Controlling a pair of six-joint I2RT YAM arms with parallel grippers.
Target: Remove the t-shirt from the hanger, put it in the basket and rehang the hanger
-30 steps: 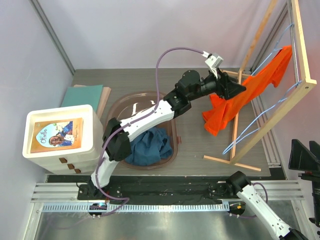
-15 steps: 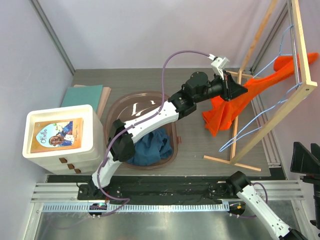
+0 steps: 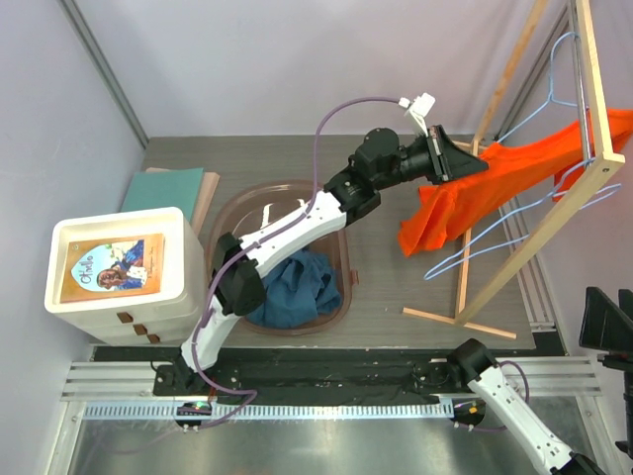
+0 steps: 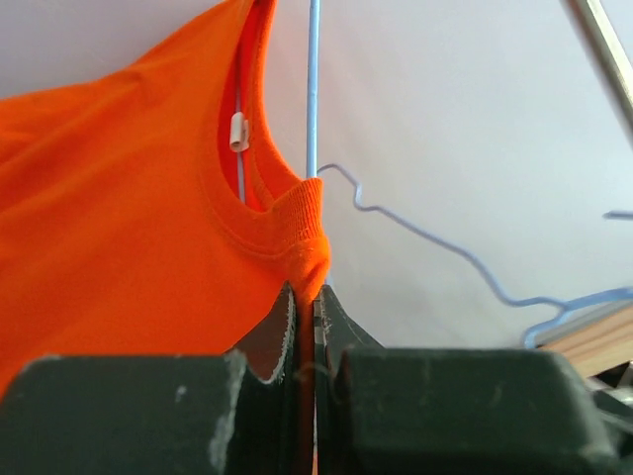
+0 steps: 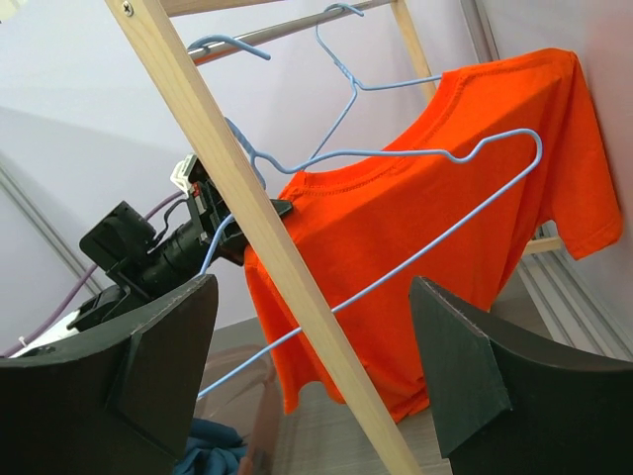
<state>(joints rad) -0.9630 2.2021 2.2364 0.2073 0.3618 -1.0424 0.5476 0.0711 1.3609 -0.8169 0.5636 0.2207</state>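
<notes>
The orange t-shirt (image 3: 514,173) hangs on a blue wire hanger (image 5: 348,81) from the wooden rack (image 3: 596,89). My left gripper (image 3: 473,164) is raised at the shirt's neck. In the left wrist view it (image 4: 314,297) is shut on the collar rib of the t-shirt (image 4: 129,228), and the hanger's wire (image 4: 313,89) runs up just behind the pinched fold. My right gripper (image 5: 316,376) is open with nothing between its fingers. It is raised at the right, facing the t-shirt (image 5: 445,237) from the far side of a rack post.
An empty blue hanger (image 5: 475,213) hangs in front of the shirt, and its lower wire (image 3: 465,259) swings out below the rack. A brown basket (image 3: 348,259) holds blue cloth. A white drawer box (image 3: 124,297) and a teal folder (image 3: 173,186) stand at the left.
My left gripper has closed on the shirt's collar and lifted slightly. The t-shirt has stretched out toward the right along the rack, and the hangers have swung.
</notes>
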